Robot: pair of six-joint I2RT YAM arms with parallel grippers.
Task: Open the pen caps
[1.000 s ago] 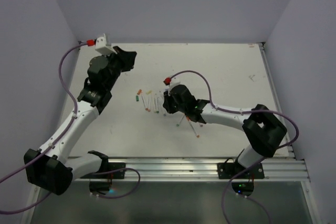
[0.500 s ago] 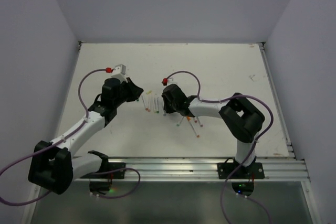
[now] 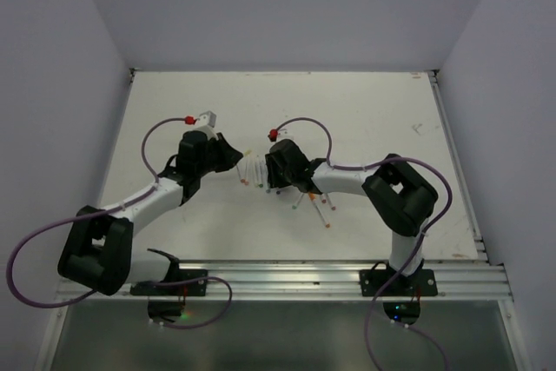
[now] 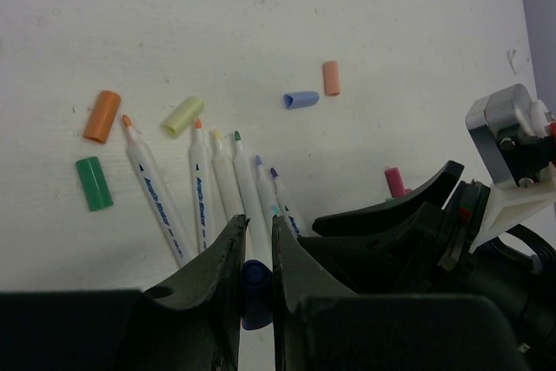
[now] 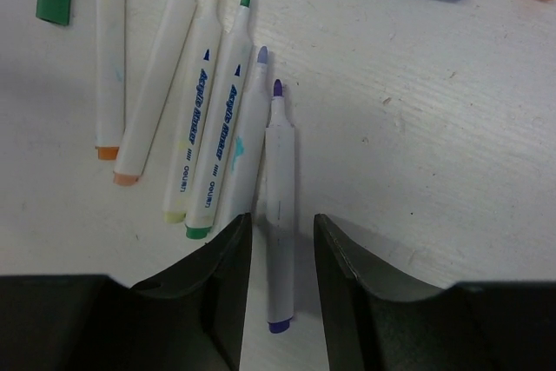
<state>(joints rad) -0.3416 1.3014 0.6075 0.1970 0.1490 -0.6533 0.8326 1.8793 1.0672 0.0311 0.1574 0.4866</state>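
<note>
Setting: two robot arms reach inward over a white table (image 3: 365, 110) and meet at a cluster of pens near its middle.
Loose caps: short coloured plastic tubes lie on the table, off their pens. In the left wrist view, an orange cap (image 4: 102, 116) and a green cap (image 4: 93, 183) lie at 9 to 10 o'clock from the pen tips. A yellow-green cap (image 4: 182, 115) lies at 11 o'clock, just beside the tips. A pale blue cap (image 4: 301, 100) and a peach cap (image 4: 331, 78) lie at 1 o'clock, and a pink cap (image 4: 396, 182) at 3 o'clock.
Pens (image 4: 228, 188): six uncapped white barrels lie fanned side by side, coloured tips pointing to 12 o'clock.
Left gripper (image 4: 257, 225): clamped on a dark blue cap (image 4: 254, 293), held between its fingers at 6 o'clock from the fan.
Right gripper (image 5: 282, 232): jaws parted, straddling the barrel of the purple-tipped pen (image 5: 279, 180) with bare table showing on each side, so nothing is gripped.
</note>
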